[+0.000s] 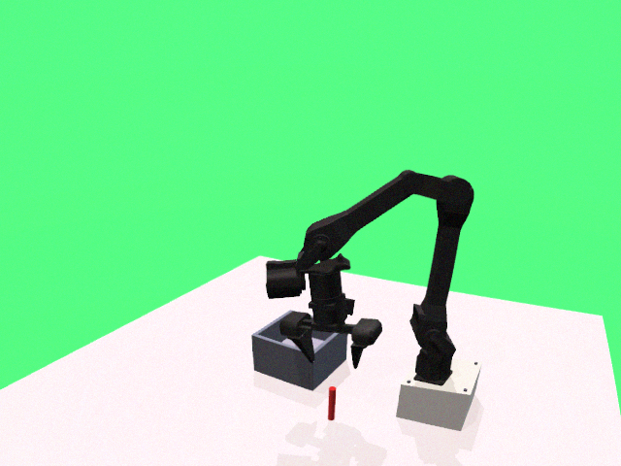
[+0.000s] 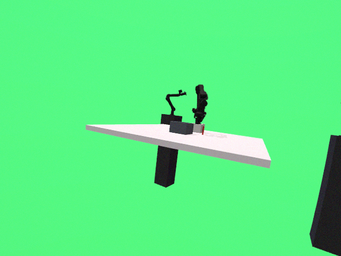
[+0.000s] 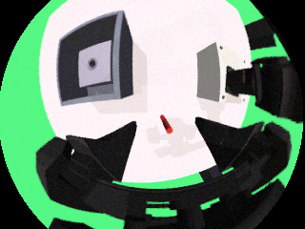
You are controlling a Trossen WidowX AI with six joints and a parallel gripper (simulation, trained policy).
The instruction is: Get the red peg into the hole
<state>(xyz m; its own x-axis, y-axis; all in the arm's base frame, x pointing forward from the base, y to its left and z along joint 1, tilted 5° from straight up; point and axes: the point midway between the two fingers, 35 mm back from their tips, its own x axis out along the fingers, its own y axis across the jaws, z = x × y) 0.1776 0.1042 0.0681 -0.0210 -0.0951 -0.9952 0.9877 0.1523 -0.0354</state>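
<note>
The red peg (image 1: pixel 331 403) (image 2: pixel 203 130) (image 3: pixel 166 124) stands upright on the table, beside the box. My gripper (image 1: pixel 334 364) (image 3: pixel 167 121) is wide open and empty, pointing down above the table. In the wrist view the peg shows between the two fingertips, with the fingers still above it. The open dark grey box (image 1: pixel 283 359) (image 2: pixel 180 127) (image 3: pixel 127 62) stands on the table to the left of the peg in the wrist view. The pale plate (image 3: pixel 102 52) at its bottom has a round hole (image 3: pixel 92 63), and nothing is in it.
The arm's pale base block (image 1: pixel 435 405) (image 3: pixel 208 73) stands on the table (image 1: pixel 150 401) (image 2: pixel 234 145) to the right of the peg in the top view. Another dark arm (image 2: pixel 171 102) on a dark pillar stands behind the table in the exterior view. The box walls rise around the plate.
</note>
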